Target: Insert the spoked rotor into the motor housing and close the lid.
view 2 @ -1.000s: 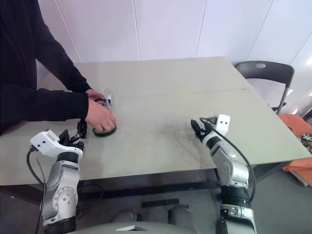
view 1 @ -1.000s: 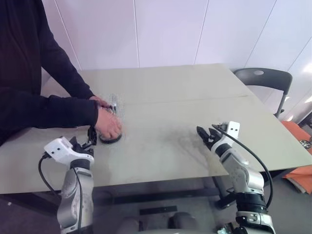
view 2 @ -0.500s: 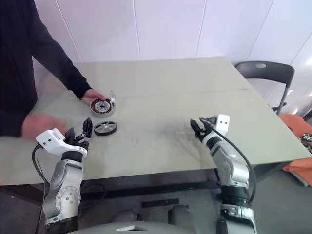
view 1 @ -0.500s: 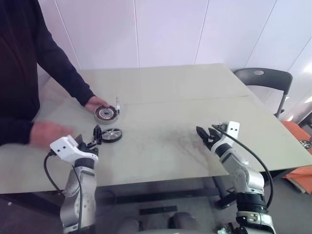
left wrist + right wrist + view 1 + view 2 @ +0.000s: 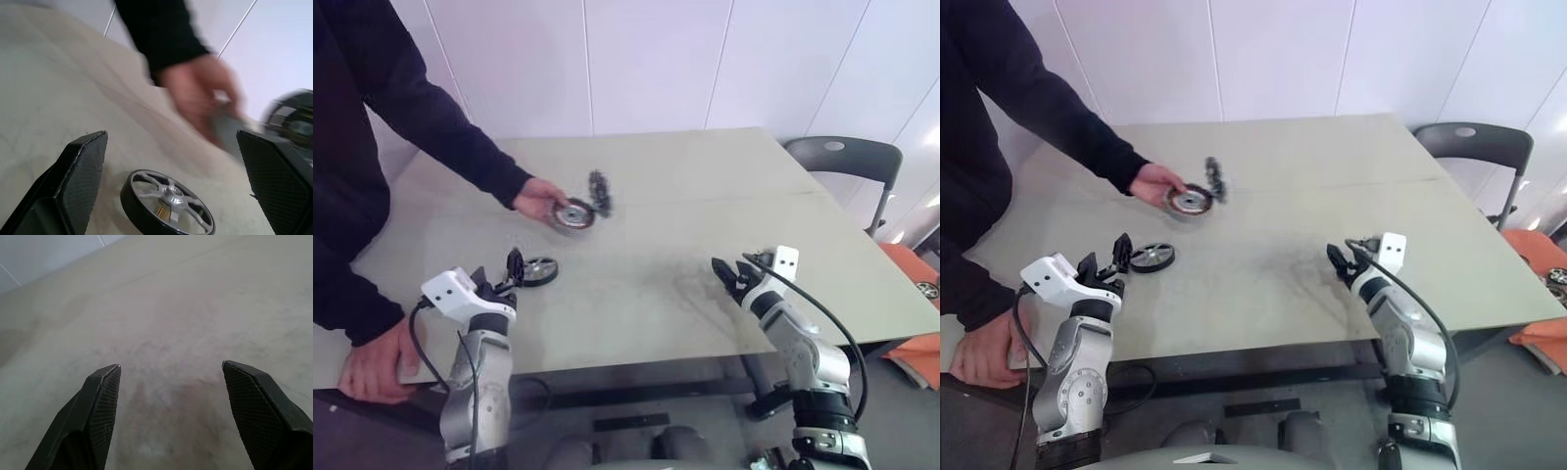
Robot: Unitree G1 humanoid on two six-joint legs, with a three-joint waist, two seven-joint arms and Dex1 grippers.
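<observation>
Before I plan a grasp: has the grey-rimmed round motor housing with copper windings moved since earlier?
Yes: the motor housing went right, away from the spoked rotor, in a person's hand.

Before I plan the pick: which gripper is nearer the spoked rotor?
Left. The left gripper sits just beside the spoked rotor with fingers apart; the right gripper is far across the table.
</observation>
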